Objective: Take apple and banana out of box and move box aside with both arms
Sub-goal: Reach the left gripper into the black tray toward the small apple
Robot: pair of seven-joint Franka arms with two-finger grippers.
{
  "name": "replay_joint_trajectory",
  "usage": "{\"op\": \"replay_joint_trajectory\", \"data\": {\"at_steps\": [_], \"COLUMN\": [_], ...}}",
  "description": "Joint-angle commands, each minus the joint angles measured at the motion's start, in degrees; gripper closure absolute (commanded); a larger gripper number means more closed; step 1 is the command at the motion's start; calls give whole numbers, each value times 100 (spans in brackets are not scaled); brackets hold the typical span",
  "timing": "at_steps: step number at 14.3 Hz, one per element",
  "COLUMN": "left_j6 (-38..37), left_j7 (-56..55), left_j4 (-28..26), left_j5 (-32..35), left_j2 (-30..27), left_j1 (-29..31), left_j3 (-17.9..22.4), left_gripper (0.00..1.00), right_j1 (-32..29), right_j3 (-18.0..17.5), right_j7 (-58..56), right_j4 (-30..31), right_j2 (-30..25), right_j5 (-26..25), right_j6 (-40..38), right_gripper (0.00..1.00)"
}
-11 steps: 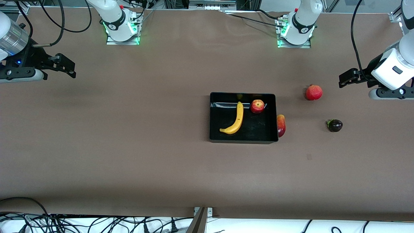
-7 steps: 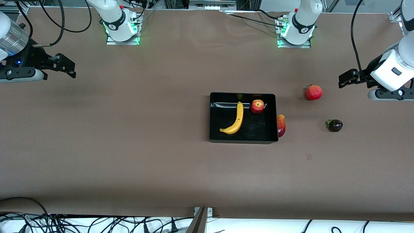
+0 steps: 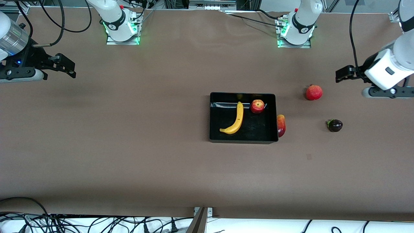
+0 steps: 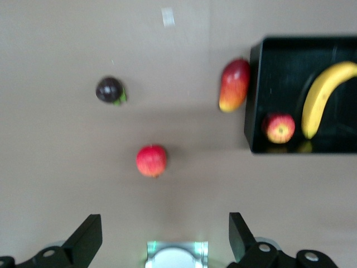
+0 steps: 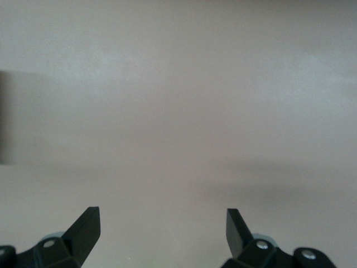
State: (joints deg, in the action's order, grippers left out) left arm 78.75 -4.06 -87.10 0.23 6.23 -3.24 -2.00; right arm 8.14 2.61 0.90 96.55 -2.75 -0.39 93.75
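The black box [image 3: 213,116] sits mid-table. Inside it lie the yellow banana [image 3: 237,119] and the small red apple [image 3: 257,106]. The box [image 4: 254,95], banana [image 4: 322,96] and apple [image 4: 279,128] also show in the left wrist view. My left gripper [image 3: 343,73] is open and empty, up over bare table at the left arm's end. My right gripper [image 3: 66,66] is open and empty, over bare table at the right arm's end, waiting. The right wrist view shows only bare table between its fingertips [image 5: 86,226].
A red-and-yellow mango [image 3: 281,125] lies against the box's outer wall toward the left arm's end. A round red pomegranate [image 3: 313,92] and a dark purple fruit [image 3: 335,125] lie on the table past it. They also show in the left wrist view: mango [image 4: 234,85], pomegranate [image 4: 151,161], dark fruit [image 4: 109,90].
My left gripper has drifted slightly toward the arms' bases and the table's middle. Nothing else has moved.
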Motion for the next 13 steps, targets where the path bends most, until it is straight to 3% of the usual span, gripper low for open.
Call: {"op": "replay_joint_trajectory", "data": {"at_steps": [1,3,8,13], "left_j6": [-54,446,1501,3205], "left_j7": [-59,-270,-1130,-2011], "left_j4": [201,202,-25,-1386], "left_j5": [-460,-865,-840,-138], "left_j2": [431,834,1653,1839], "left_j1": [-142,-247,-897,-1829], "left_j3": [-282,-362,-389,-380], "left_gripper": [0,0,0,0], "right_j1": [-66,-66,-66,-66], "right_j3": [-68,-68,-68,-68], "right_j7": [33,33,33,33], "right_j4": [-119,-110,-110,-110], "right_j2": [29,29,20,20], "right_j5": [-5,-5,-5,-5], "right_j6": [-93,-93,-93,-93], "right_gripper": [0,0,0,0]}}
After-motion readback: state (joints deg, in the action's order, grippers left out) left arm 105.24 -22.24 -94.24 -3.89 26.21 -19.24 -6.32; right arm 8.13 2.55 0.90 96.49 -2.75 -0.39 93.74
